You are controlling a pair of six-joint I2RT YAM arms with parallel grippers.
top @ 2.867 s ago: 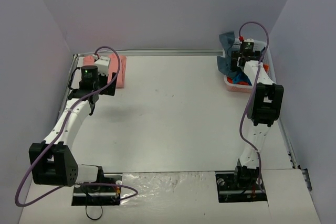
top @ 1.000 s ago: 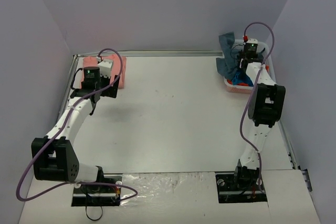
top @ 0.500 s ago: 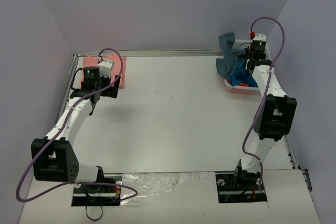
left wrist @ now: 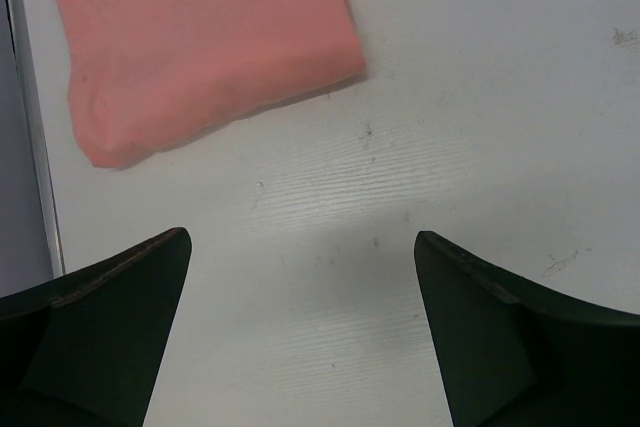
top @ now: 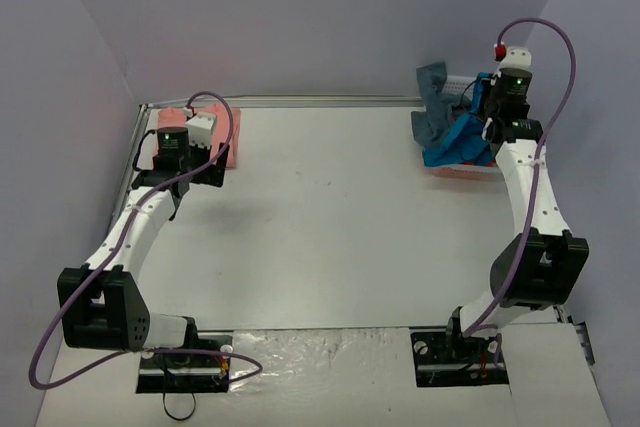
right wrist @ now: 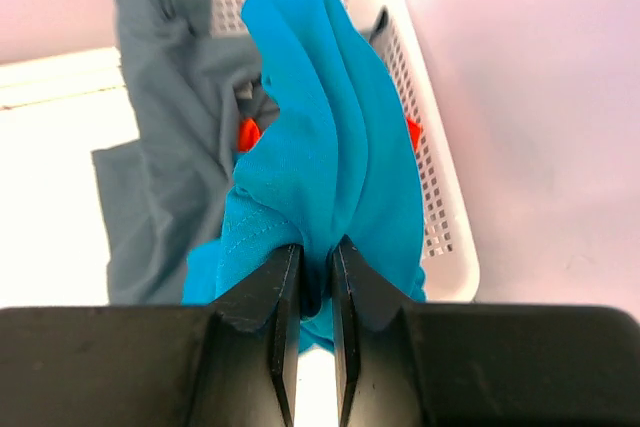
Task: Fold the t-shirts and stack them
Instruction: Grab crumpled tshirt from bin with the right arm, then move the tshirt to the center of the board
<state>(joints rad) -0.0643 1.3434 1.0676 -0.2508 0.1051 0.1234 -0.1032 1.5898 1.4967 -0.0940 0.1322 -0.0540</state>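
At the near edge of the tabletop [top: 330,217] sat both arm bases, each arm reaching to a far corner. Far left, the left claw [left wrist: 302,242] hung wide open with nothing in it, above bare surface just beside the salmon-pink t-shirt [left wrist: 200,37], which lay folded flat in that corner. Far right, the right claw [right wrist: 315,249] was pinched tight on a bunched fold of the teal-blue t-shirt [right wrist: 330,137], held above the white lattice basket [right wrist: 440,217] with its lower cloth trailing inside. The grey-blue t-shirt [right wrist: 170,127] draped over the basket's left rim, and scraps of the orange t-shirt [right wrist: 247,133] showed beneath.

By my reading, the step in hand was drawing the teal shirt out. Next it would need carrying over open tabletop and spreading flat, probably with the idle left claw taking a second edge, without dragging the grey-blue one along.

No brand, label or writing was legible anywhere.
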